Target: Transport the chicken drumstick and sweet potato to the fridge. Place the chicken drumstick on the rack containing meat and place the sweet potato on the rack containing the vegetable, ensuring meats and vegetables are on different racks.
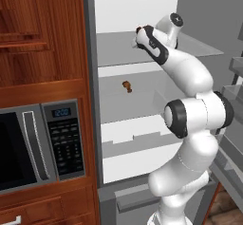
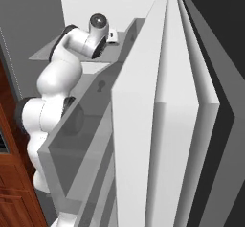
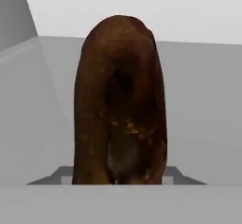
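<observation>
While you reached into the fridge [image 1: 137, 181], the gripper [image 1: 138, 32] stood partly closed around the sweet potato [image 3: 120, 100], just over the upper shelf [image 1: 199, 48]. A drumstick [image 1: 126, 86] lay on the shelf below that one, so the upper shelf looked the right place, though I could not see the green vegetable there. You did best to lower the potato until it touched the shelf, release it gently, and draw straight back.

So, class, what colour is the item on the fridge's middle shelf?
Golden-brown drumstick, clearest in the left base view.
</observation>
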Motion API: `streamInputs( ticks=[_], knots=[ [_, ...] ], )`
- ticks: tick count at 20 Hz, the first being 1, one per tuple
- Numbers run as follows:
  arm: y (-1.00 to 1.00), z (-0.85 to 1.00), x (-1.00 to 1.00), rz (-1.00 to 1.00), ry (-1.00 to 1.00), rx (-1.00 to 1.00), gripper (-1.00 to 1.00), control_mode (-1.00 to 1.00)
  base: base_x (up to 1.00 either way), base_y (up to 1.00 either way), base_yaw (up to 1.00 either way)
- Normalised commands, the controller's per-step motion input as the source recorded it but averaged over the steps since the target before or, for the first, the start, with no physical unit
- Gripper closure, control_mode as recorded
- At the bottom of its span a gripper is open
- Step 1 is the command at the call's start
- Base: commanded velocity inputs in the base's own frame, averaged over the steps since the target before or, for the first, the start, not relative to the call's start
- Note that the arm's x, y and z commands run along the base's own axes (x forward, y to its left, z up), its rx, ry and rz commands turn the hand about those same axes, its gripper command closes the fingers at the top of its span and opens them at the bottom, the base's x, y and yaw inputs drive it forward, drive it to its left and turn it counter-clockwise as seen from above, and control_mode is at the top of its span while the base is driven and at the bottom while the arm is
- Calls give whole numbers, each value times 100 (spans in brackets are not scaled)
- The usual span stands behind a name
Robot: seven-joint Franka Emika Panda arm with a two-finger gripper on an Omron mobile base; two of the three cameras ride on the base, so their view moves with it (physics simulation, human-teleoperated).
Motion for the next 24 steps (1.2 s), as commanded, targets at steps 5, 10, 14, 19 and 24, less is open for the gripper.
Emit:
streamInputs(
  ticks=[5,10,14,19,24],
  knots=[
    [0,-41,-35,3,-27,2,-100,-100,0,0,0],
    [24,-5,-9,0,-17,2,-100,-100,0,0,0],
    [17,50,-35,-1,-11,-2,-100,-100,0,0,0],
    [1,91,-67,-5,0,-8,-100,-100,0,0,0],
    [0,45,-74,-6,4,-11,-100,-100,0,0,0]
  ],
)
